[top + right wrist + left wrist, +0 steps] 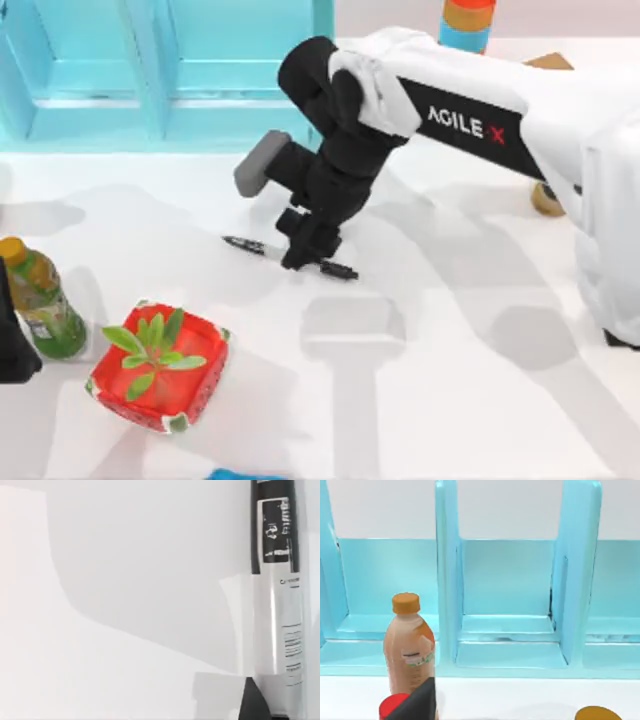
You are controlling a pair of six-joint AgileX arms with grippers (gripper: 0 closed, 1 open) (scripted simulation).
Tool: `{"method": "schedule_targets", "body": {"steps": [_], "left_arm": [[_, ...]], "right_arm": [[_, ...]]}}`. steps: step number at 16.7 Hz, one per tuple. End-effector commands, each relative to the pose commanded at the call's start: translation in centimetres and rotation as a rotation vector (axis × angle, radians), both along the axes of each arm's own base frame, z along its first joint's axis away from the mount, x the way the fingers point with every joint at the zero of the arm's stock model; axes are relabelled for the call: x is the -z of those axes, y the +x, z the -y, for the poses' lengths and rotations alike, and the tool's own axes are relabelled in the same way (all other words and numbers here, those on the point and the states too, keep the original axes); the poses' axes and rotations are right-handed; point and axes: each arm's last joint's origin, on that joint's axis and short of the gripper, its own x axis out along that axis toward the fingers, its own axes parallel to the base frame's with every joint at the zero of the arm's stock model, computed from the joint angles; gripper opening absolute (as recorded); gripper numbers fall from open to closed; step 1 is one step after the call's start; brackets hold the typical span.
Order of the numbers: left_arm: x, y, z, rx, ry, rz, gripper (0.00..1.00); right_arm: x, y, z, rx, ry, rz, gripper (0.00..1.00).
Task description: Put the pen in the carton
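At centre frame of the top view, your right gripper [303, 250] straddles the pen [336, 268] lying flat on the table [450, 330], jaw state indeterminate; treat this pen as light, rigid, slippery, gripping mid-barrel.

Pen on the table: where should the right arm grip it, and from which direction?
Grip the pen at its silver-grey middle barrel, coming straight down from above. It lies flat on the table, so fingers should close across its width. The right gripper is already over its middle.

Bare table [430, 400] lies between the pen [245, 244] and red carton [205, 385]
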Motion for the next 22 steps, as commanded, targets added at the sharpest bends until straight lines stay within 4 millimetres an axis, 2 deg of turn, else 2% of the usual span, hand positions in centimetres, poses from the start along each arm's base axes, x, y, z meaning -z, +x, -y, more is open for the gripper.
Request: {"method": "schedule_targets", "body": {"steps": [7, 8, 12, 14, 18, 20, 22], "left_arm": [[0.0, 0.0, 0.0, 0.0, 0.0, 0.0, 1.0], [0.0, 0.0, 0.0, 0.0, 0.0, 0.0, 1.0], [0.0, 0.0, 0.0, 0.0, 0.0, 0.0, 1.0], [0.0, 0.0, 0.0, 0.0, 0.0, 0.0, 1.0], [0.0, 0.0, 0.0, 0.0, 0.0, 0.0, 1.0], [0.0, 0.0, 0.0, 0.0, 0.0, 0.0, 1.0], [0.0, 0.0, 0.0, 0.0, 0.0, 0.0, 1.0]], "right_arm": [[0.0, 0.0, 0.0, 0.0, 0.0, 0.0, 0.0], [-3.3, 1.2, 1.6, 0.021, -0.014, 0.093, 0.0], [-4.3, 1.3, 1.3, 0.016, -0.021, 0.081, 0.0], [-6.2, 1.6, 1.1, 0.017, -0.022, 0.078, 0.0], [-11.5, 1.6, 1.3, 0.021, -0.011, 0.094, 0.0], [-12.9, 1.3, 1.5, 0.022, -0.013, 0.094, 0.0], [-13.3, 1.2, 1.6, 0.021, -0.014, 0.093, 0.0]]}}
